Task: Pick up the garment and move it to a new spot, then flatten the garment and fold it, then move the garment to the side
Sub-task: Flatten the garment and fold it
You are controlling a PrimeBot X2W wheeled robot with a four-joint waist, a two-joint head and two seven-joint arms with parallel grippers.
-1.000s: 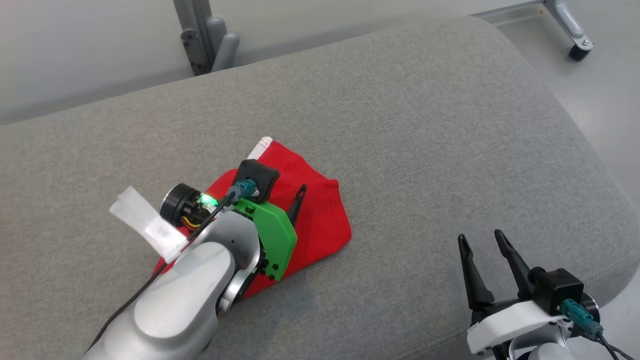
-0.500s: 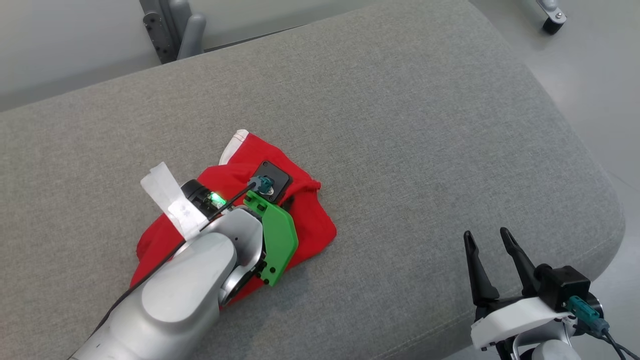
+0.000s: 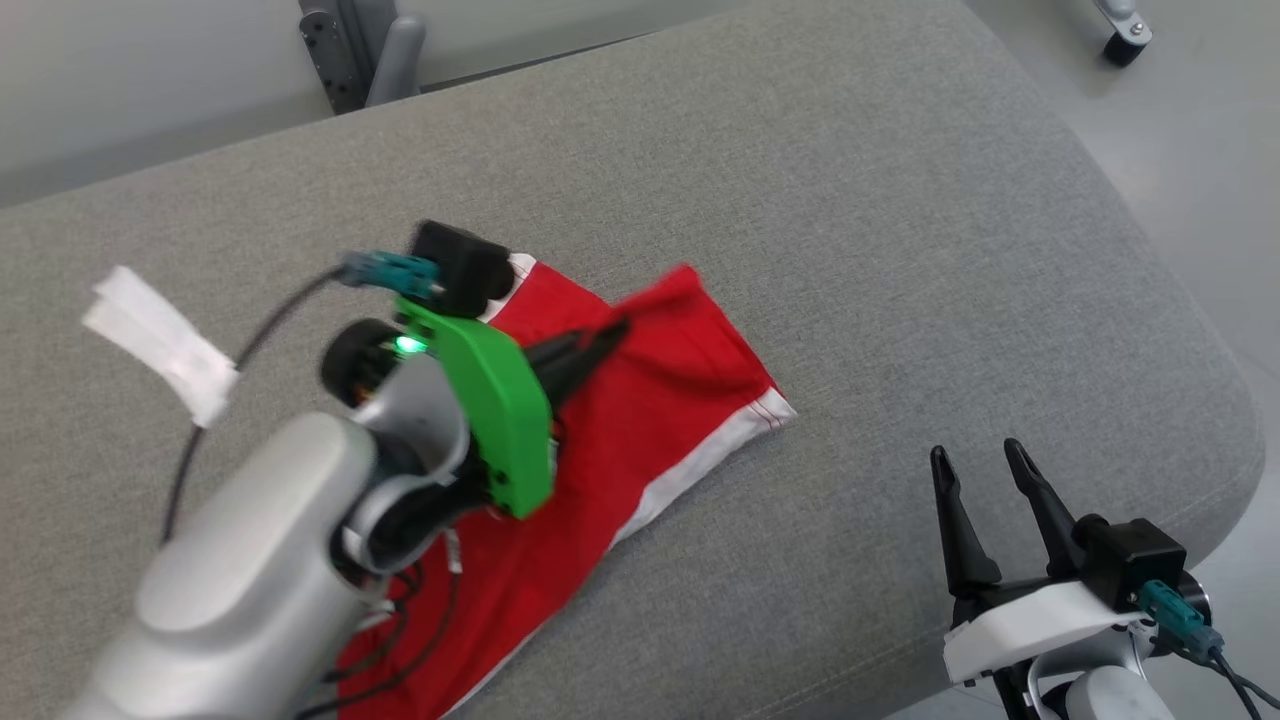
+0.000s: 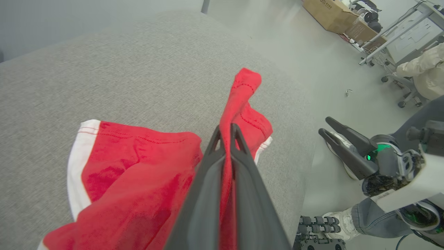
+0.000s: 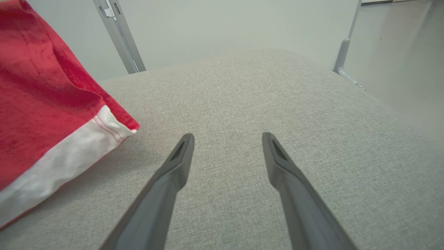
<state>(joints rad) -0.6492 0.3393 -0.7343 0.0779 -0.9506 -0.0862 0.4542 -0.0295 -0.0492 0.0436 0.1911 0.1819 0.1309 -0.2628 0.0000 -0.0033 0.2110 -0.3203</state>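
Grey cushion [image 3: 880, 200], red garment [image 3: 650, 420], pale floor [image 3: 1200, 150]

Had chunky silver forearm shells [image 3: 250, 560]. Wore a bright green wrist plate [image 3: 495, 415] on the left and a white wrist plate [image 3: 1020, 625] on the right. Carried black camera boxes [image 3: 460, 265] with teal plugs [image 3: 385, 268], thin black cables [image 3: 190, 440], a white tape tag [image 3: 160, 342], plus long dark tapered fingers [image 3: 957, 530].
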